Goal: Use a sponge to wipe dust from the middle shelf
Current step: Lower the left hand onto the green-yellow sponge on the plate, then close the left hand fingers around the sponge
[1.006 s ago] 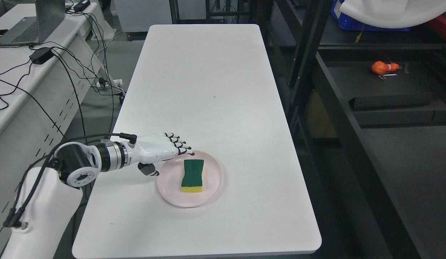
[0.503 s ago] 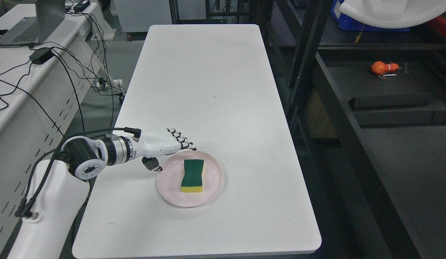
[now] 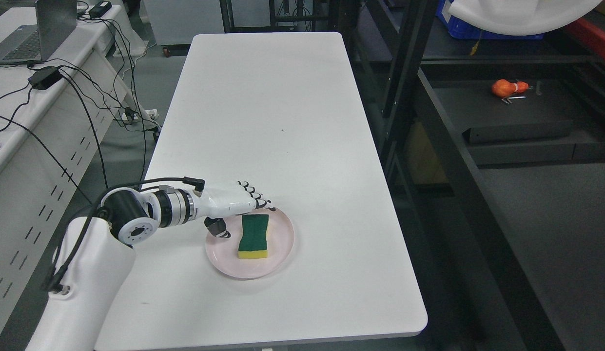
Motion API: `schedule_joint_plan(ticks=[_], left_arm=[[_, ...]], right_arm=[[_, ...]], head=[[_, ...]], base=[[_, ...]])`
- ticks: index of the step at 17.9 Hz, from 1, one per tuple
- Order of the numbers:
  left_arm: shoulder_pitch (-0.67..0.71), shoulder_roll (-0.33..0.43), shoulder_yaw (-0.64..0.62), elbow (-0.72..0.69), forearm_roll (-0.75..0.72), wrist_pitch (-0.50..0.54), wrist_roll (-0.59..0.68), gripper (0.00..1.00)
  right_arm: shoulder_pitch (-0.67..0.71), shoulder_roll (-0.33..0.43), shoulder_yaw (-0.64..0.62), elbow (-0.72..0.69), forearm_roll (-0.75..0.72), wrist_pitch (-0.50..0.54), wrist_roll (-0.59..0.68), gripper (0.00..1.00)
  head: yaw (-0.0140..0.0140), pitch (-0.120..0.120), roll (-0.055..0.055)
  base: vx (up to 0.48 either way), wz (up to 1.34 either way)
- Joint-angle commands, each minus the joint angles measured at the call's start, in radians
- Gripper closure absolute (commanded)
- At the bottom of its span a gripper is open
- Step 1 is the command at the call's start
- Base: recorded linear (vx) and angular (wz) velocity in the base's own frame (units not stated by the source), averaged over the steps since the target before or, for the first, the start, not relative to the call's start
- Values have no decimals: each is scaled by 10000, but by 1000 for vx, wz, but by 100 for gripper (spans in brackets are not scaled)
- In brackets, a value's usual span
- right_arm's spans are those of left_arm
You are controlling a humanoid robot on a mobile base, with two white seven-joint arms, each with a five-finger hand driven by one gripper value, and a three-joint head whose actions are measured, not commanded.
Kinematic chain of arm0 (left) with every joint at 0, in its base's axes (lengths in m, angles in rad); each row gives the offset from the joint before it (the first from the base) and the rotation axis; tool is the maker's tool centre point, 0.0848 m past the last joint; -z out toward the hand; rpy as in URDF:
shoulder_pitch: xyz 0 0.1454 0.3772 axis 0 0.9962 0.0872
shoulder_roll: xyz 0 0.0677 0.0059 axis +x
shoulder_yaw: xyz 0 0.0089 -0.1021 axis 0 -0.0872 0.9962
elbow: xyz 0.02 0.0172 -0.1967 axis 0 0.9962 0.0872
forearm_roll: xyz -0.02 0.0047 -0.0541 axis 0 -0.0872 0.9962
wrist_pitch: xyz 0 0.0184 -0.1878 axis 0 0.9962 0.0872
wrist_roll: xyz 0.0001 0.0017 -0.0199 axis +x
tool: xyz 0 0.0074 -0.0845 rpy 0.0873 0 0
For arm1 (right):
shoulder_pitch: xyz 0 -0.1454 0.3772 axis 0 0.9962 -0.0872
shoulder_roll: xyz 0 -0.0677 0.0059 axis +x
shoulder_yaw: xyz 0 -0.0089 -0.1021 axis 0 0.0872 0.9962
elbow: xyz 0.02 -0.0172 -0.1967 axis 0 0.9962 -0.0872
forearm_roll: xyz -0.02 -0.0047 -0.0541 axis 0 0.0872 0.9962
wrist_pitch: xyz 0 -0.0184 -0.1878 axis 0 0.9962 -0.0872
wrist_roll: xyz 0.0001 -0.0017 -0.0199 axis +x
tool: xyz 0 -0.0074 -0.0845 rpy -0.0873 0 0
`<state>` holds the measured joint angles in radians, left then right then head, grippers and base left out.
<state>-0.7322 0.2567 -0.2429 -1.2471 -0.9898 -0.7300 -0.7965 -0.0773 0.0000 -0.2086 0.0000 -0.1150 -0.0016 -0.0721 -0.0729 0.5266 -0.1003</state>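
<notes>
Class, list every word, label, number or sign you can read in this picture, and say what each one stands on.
None can be read.
Sponge, plate and table: no print shows.
Left hand: no lettering shows.
Laptop and blue crate: any marks too small to read.

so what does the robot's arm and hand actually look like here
Only the left arm shows. It has a smooth white shell, a round black elbow joint with a white ring of small holes, then a ribbed silver wrist cuff. Thin black cables run along it and plug in near the wrist. The left hand is white, with black bands across the fingers and dark fingertips.
</notes>
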Motion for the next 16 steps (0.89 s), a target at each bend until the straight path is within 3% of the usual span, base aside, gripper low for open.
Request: schedule_joint_plan(ticks=[1,8,16], left_arm=[[555,-174,479,-45,49,-48,-27,10],[818,-143,818,-200,19,-48,-27,11],[879,-265,1737,60,19,-32,-27,34]], right_arm=[[-10,-175,0,-175,-1,722,0,0],[-10,-175,0,-175,-1,722,0,0],[6,-175,0,-175,-1,722,0,0]], head=[[0,0,0],[0,0,0],[0,0,0]], base=[[-26,-109],[-19,-64],[1,7]])
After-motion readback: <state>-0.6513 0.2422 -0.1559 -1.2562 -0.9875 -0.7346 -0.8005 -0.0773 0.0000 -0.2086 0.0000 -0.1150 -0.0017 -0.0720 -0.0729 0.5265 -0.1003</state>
